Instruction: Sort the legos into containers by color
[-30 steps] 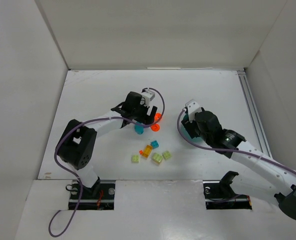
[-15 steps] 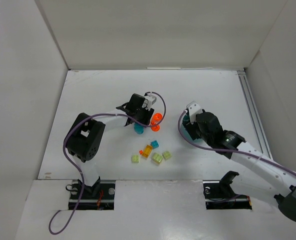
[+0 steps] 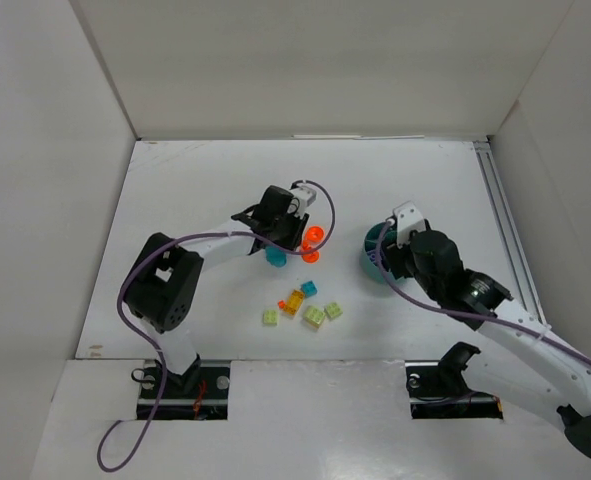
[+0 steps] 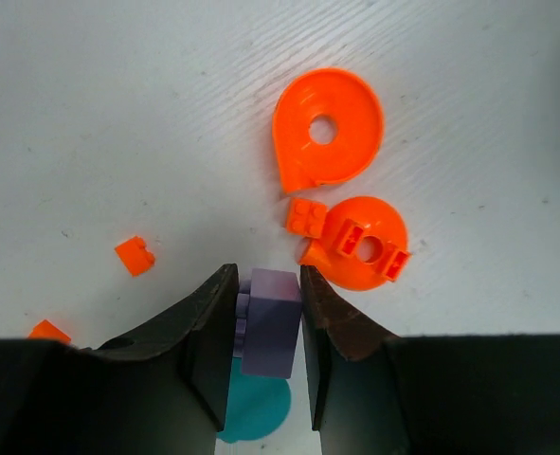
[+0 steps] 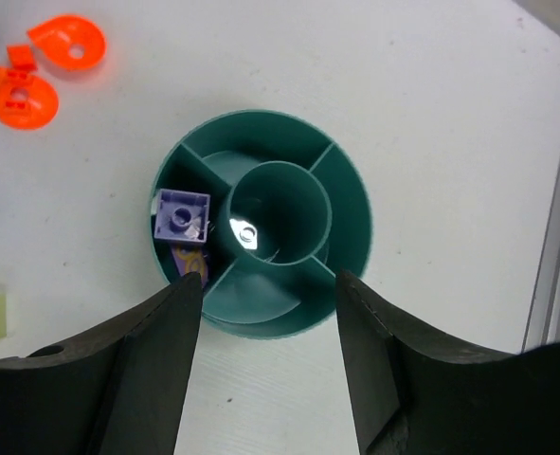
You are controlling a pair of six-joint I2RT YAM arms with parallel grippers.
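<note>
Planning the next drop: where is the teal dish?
The teal dish sits right of centre in the top view, below the right pincer, with orange round pieces to its left.

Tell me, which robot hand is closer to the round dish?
Right. The right hand hangs over the dish; the left hand is off to its side, pinching a purple brick.

left fingers (image 4: 208, 351) clamped | right fingers (image 5: 156, 360) spread, pointing down
</note>
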